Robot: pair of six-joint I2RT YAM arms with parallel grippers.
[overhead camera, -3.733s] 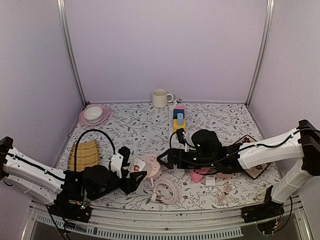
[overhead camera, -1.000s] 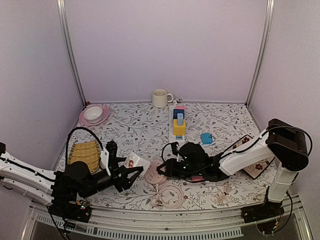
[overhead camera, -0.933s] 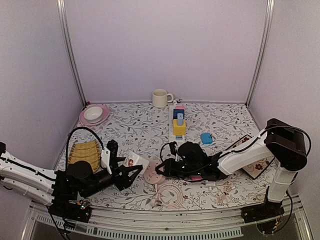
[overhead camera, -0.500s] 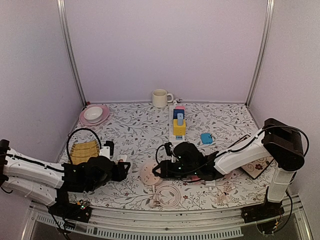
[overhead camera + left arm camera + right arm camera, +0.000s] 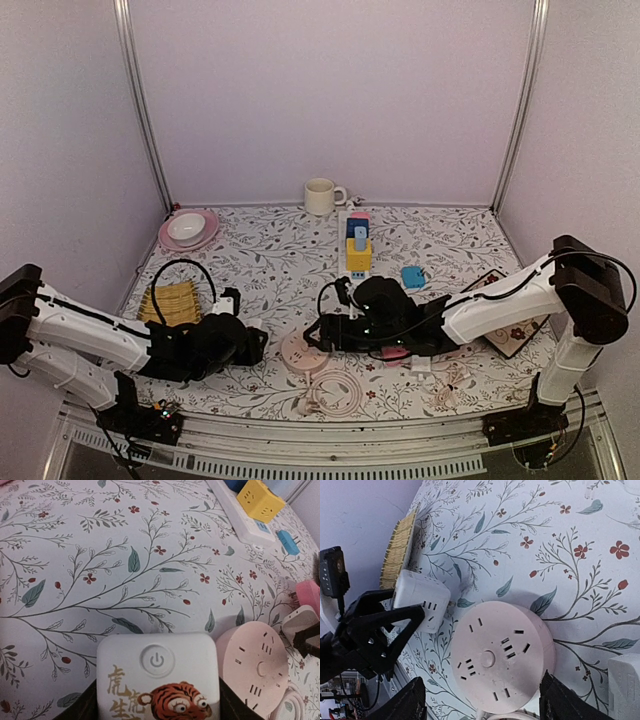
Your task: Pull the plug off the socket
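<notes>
You have one round socket; count the rest from it. Just beside it on the left is one white plug. In front of it lies one coiled cable. Behind it runs one power strip carrying one yellow cube and one blue cube. Behind and to the right lies one loose blue cube. Far behind it stands one mug. Behind and to the left are one mat, one plate and one bowl.

White arm segments, black joints, looped black cables, green base lights
</notes>
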